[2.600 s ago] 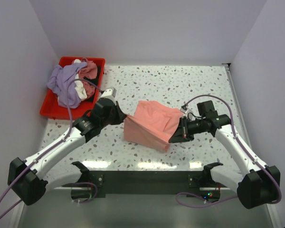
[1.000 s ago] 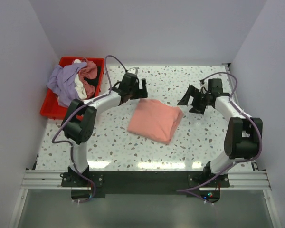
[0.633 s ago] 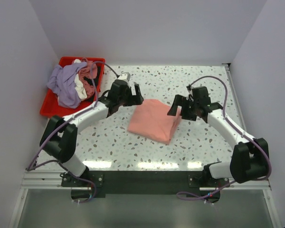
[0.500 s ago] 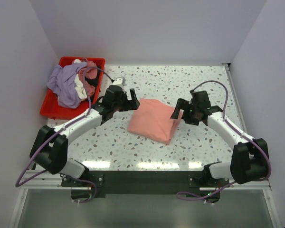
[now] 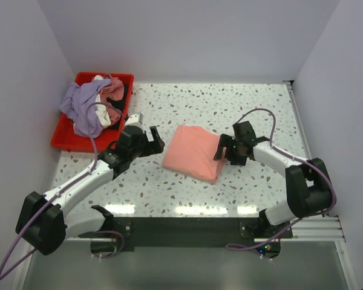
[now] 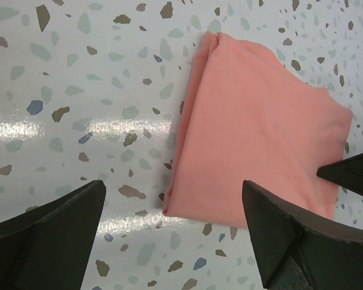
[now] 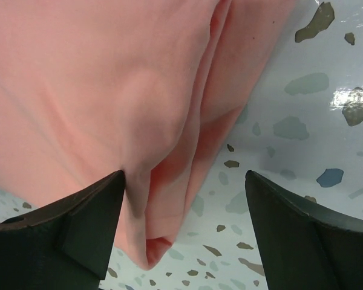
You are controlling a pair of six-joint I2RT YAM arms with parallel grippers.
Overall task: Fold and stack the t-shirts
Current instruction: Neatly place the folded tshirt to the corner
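A salmon-pink t-shirt [image 5: 195,153] lies folded into a rough square in the middle of the table. In the left wrist view this shirt [image 6: 260,127] shows its near-left corner between the wide-apart fingers. My left gripper [image 5: 156,140] hovers open just left of it and touches nothing. My right gripper [image 5: 221,151] is open at the shirt's right edge. In the right wrist view the layered folded edge [image 7: 187,151] sits between the jaws, and the left finger [image 7: 78,223] rests against the cloth. Lavender [image 5: 80,109], white [image 5: 101,113] and dusty rose [image 5: 113,90] t-shirts lie crumpled in the bin.
A red plastic bin [image 5: 65,138] stands at the back left, with shirts spilling over its rim. White walls close in the speckled table [image 5: 187,193] on three sides. A raised rail [image 5: 295,115] runs along the right edge.
Both grippers have come down from the far side to the shirt. The left one moved near-left to the left edge, the right one moved left onto the right edge. The shirt has not moved.
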